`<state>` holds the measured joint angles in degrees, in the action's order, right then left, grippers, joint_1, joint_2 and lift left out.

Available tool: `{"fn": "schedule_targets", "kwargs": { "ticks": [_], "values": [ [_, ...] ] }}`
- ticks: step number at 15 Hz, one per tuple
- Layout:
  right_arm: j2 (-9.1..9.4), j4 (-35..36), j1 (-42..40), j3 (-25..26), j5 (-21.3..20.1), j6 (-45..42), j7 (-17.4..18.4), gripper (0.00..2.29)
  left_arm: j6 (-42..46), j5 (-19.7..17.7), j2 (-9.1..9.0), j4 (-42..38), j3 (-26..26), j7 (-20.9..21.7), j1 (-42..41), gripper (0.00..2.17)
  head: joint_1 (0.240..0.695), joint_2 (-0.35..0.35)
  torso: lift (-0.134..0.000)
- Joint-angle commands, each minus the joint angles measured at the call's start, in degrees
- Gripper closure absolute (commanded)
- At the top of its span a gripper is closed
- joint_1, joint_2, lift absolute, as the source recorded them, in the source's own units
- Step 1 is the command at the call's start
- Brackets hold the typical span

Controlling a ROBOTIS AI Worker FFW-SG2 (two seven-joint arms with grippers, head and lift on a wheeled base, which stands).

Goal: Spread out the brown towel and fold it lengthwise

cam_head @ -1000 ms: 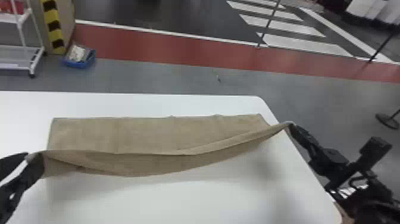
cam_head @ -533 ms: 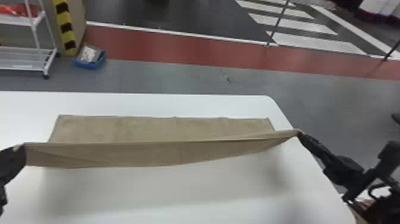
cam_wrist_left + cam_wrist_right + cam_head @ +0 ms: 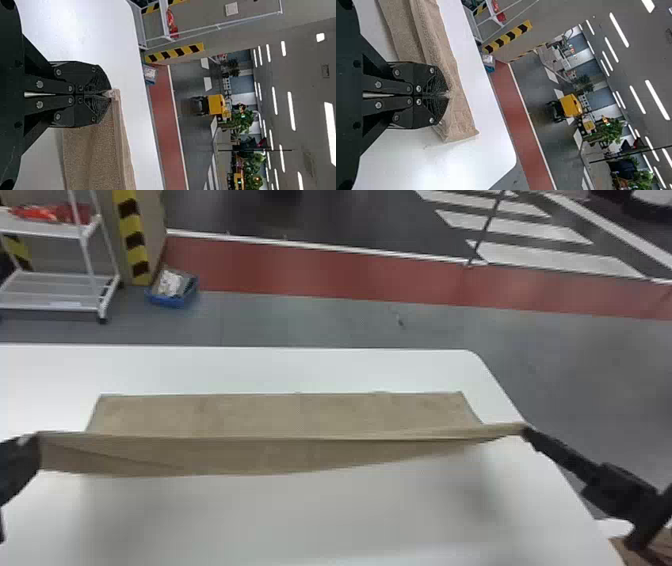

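The brown towel [image 3: 280, 415] lies with its far part flat on the white table, its near edge lifted and stretched between both grippers. At the head view's left edge is my left gripper [image 3: 37, 437], holding the towel's left near corner. My right gripper [image 3: 525, 430] has the right near corner, close to the table's right edge. In the left wrist view, the left gripper [image 3: 109, 94] is shut on a corner of the towel [image 3: 93, 158]. The right wrist view has the right gripper [image 3: 447, 95] shut on the towel [image 3: 429, 35] near its end.
The white table [image 3: 250, 370] extends beyond the towel on its far side and nearer the robot. Past its far edge, a white shelf cart [image 3: 55, 290] and a blue bin [image 3: 172, 290] stand on the floor.
The lifted edge has straightened and pulled level between the grippers. In the head view, the left gripper has moved left, and the right gripper has come nearer and slightly right.
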<state>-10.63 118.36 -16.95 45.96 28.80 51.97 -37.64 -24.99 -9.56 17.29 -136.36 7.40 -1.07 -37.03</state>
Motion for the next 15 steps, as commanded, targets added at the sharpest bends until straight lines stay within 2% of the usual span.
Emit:
{"fn": "schedule_targets", "kwargs": {
  "ticks": [1, 3, 5, 7, 8, 9, 10, 12, 14, 15],
  "values": [
    [-0.36, 0.47, 0.69, 0.1, -1.38, 4.77, 0.11, 1.48, -0.81, 0.15, 0.11, -1.1, -0.2, 0.28, 0.38, 1.55, 0.695, -0.242, -0.124],
    [-0.01, -1.11, 1.05, -1.75, -5.25, 6.88, 0.02, 1.41, -1.16, 0.33, 0.02, -0.22, -1.51, 1.07, 1.79, 1.55, 0.695, -0.25, -0.124],
    [-0.01, -3.04, 0.69, -1.92, -5.51, 4.77, -0.07, 1.37, -1.34, 1.3, 0.02, 0.75, -2.92, 1.07, 3.02, 1.55, 0.695, -0.258, -0.124],
    [-1.06, -5.15, 0.96, -1.83, -5.6, 2.83, -0.07, 1.31, -1.51, 1.82, 0.02, 1.36, -4.15, 1.07, 3.98, 1.55, 0.695, -0.268, -0.124],
    [-1.94, -6.47, 0.96, -2.27, -5.69, -0.33, -0.07, 0.89, -1.69, 2.35, 0.02, 1.71, -4.59, 0.98, 4.6, 1.55, 0.695, -0.274, -0.124],
    [-3.09, -7.79, 1.05, -2.89, -6.74, -2.97, -0.07, 0.28, -1.69, 2.53, -0.07, 2.24, -4.77, 0.89, 5.04, 1.55, 0.695, -0.291, -0.124],
    [-3.88, -8.67, 1.31, -3.77, -8.94, -5.96, -0.07, 0.05, -1.86, 2.79, -0.07, 2.77, -5.56, 0.72, 5.48, 1.55, 0.695, -0.3, -0.124],
    [-4.23, -9.99, 1.22, -3.59, -12.37, -13.69, -1.04, 0.05, -1.86, 3.23, -0.07, 3.12, -6.44, 0.54, 5.56, 1.55, 0.695, -0.316, -0.124],
    [-4.84, -11.04, 0.87, -2.8, -15.36, -18.96, -4.2, 0.05, -1.69, 3.49, -0.07, 3.38, -6.96, 0.45, 5.56, 1.55, 0.695, -0.344, -0.124],
    [-5.37, -11.66, -0.36, -2.71, -16.76, -25.29, -6.13, 0.07, -1.86, 3.58, -0.07, 3.38, -7.14, 0.37, 5.65, 1.55, 0.695, -0.35, -0.124]
  ]
}}
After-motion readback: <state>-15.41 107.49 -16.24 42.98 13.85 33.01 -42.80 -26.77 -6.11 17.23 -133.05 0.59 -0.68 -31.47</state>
